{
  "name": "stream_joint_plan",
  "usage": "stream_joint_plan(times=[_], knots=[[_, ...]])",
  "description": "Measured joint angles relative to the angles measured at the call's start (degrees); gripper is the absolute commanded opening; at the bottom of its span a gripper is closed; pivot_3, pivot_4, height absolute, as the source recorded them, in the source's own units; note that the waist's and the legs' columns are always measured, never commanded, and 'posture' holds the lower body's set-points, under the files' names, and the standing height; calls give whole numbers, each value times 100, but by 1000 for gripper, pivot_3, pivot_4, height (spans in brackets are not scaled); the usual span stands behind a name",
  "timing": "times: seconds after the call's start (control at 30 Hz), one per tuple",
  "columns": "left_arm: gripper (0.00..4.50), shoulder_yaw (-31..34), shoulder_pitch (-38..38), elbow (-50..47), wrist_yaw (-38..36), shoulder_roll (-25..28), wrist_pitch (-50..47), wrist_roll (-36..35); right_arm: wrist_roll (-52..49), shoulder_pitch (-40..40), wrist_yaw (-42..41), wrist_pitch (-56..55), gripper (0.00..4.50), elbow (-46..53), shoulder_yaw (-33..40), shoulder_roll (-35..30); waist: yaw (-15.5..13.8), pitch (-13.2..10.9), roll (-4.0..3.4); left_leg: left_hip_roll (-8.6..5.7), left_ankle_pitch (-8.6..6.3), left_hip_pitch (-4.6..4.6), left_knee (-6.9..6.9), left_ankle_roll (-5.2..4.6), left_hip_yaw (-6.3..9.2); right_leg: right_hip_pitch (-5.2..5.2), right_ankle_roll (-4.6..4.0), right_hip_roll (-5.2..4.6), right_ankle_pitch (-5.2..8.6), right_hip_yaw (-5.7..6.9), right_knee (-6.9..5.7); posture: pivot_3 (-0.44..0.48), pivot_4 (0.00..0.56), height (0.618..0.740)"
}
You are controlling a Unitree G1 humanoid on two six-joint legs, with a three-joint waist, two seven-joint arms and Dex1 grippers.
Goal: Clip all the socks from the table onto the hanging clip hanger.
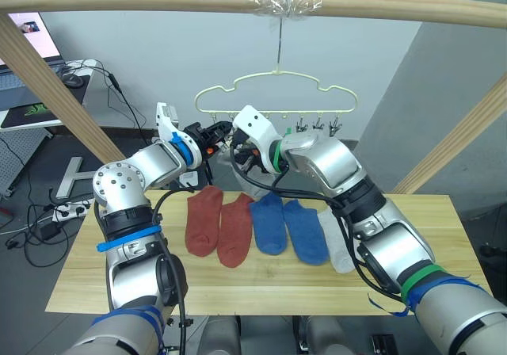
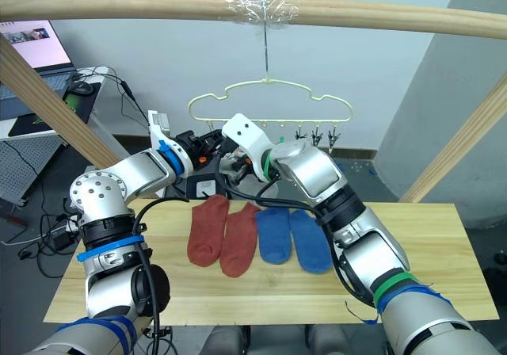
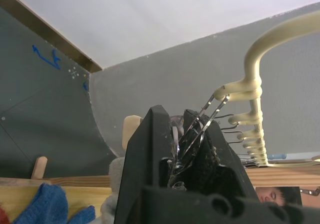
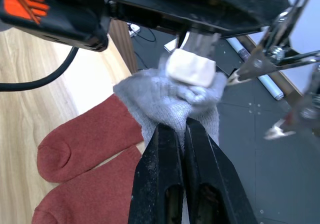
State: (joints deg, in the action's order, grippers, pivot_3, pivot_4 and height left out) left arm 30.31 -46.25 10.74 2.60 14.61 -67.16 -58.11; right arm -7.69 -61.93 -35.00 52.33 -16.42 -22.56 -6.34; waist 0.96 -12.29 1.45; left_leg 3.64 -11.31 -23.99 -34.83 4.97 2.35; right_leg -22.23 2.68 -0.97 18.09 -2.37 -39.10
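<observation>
With our right gripper (image 4: pixel 176 134) clenched on a grey sock (image 4: pixel 170 104) under the clip hanger (image 1: pixel 277 85), our left gripper (image 3: pixel 187 134) apparently squeezing a clip (image 3: pixel 202 121), we feed the cuff fully between its prongs before easing off.

Head stereo pair looks down over the table (image 1: pixel 261 280); both wrist cameras sit close by the clip hanger (image 1: pixel 277 93).

Two rust-red socks (image 1: pixel 219 222), two blue socks (image 1: pixel 287 226) and one grey sock (image 1: pixel 339 248) lay flat in a row on the wooden table (image 1: pixel 261 285). Another grey sock (image 4: pixel 170 104) was pinched up at the pale clip hanger (image 1: pixel 277 89), apparently at its leftmost clip (image 3: pixel 202 121).
</observation>
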Motion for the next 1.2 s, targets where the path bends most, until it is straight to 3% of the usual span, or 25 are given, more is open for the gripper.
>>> stream_joint_plan(times=[0.43,1.2], knots=[[312,-82,19,6,-96,78,48,39,81,173,0,220,18,71,-2,-300,-23,0,0,0,0,-1,0,0,0,-2,0,0,0,0,0,118,185,740],[312,-83,42,6,-79,30,128,1,140,-23,1,223,18,14,108,12,-42,0,0,0,12,-1,0,21,0,-2,0,0,0,0,0,132,185,740]])
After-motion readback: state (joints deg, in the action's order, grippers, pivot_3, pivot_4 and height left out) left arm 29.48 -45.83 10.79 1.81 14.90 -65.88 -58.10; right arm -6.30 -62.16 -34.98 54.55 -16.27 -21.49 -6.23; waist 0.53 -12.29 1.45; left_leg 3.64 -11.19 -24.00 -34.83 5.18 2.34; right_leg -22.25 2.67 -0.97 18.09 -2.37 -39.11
